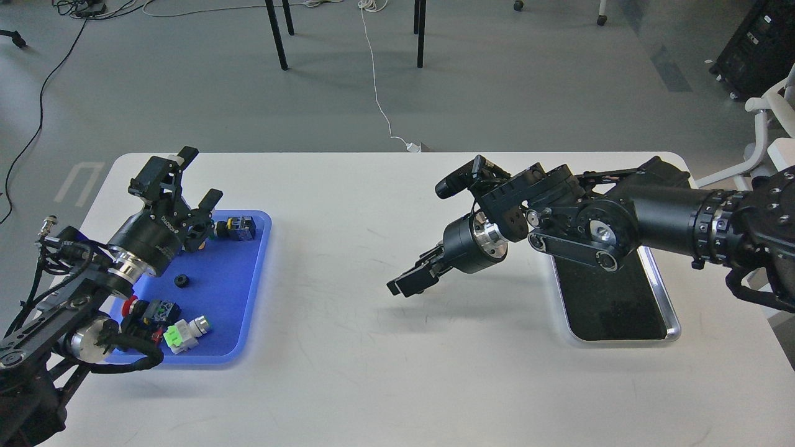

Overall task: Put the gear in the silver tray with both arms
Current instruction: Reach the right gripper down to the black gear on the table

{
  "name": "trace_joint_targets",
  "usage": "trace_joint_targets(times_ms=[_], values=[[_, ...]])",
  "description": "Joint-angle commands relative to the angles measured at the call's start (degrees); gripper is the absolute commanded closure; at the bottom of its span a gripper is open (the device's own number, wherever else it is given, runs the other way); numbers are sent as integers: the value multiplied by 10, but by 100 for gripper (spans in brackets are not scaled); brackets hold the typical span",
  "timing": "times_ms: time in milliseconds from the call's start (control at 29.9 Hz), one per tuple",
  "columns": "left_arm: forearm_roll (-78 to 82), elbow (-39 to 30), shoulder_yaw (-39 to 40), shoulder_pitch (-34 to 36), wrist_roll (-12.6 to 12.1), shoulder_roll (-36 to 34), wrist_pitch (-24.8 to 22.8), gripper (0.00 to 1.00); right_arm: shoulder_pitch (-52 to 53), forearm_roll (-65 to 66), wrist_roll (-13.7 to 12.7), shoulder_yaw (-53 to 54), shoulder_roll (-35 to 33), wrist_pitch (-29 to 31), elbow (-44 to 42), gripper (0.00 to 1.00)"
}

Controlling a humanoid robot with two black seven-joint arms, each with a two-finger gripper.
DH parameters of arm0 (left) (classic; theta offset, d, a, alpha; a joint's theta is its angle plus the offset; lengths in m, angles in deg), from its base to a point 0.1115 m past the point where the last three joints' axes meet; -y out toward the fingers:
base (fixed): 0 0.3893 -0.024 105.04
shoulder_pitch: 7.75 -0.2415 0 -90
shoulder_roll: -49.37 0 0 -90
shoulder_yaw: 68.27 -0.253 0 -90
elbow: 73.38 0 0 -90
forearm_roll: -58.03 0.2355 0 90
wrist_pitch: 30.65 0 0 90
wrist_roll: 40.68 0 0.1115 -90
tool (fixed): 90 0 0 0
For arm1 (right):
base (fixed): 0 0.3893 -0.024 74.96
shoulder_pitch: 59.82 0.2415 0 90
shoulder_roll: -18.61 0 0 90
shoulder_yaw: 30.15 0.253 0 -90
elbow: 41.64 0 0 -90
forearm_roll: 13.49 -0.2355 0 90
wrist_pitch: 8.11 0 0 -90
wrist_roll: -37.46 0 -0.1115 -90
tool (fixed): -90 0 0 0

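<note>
The silver tray lies on the white table at the right, its dark floor bare. My right arm reaches left across it, and my right gripper points down-left over the table's middle. Its dark fingers overlap, so I cannot tell their state. The small black gear that lay on the table's middle is hidden behind these fingers. My left gripper is open and empty, raised over the far left corner of the blue tray.
The blue tray holds a small black gear-like part, a yellow and blue switch, a green and white connector and a red-buttoned part. Chair legs and cables are on the floor beyond the table.
</note>
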State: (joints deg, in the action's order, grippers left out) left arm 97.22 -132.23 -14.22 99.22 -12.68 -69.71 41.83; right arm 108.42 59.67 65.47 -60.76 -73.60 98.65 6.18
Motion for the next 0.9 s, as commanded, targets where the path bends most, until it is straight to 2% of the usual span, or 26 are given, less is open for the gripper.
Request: trace_joint_targets(times_ms=[0, 301, 501, 635, 869], values=[[0, -1, 0, 0, 0, 1, 0, 2, 6, 14, 0, -46, 22, -51, -5, 1], [0, -1, 0, -2, 0, 1, 0, 2, 26, 44, 0, -99, 22, -98, -9, 5], [0, -1, 0, -2, 0, 1, 0, 2, 19, 44, 0, -103, 22, -102, -10, 8], [0, -1, -1, -2, 0, 1, 0, 2, 12, 43, 0, -116, 22, -112, -11, 18], [0, -1, 0, -5, 0, 2, 0, 2, -9, 43, 0, -116, 22, -127, -24, 27]])
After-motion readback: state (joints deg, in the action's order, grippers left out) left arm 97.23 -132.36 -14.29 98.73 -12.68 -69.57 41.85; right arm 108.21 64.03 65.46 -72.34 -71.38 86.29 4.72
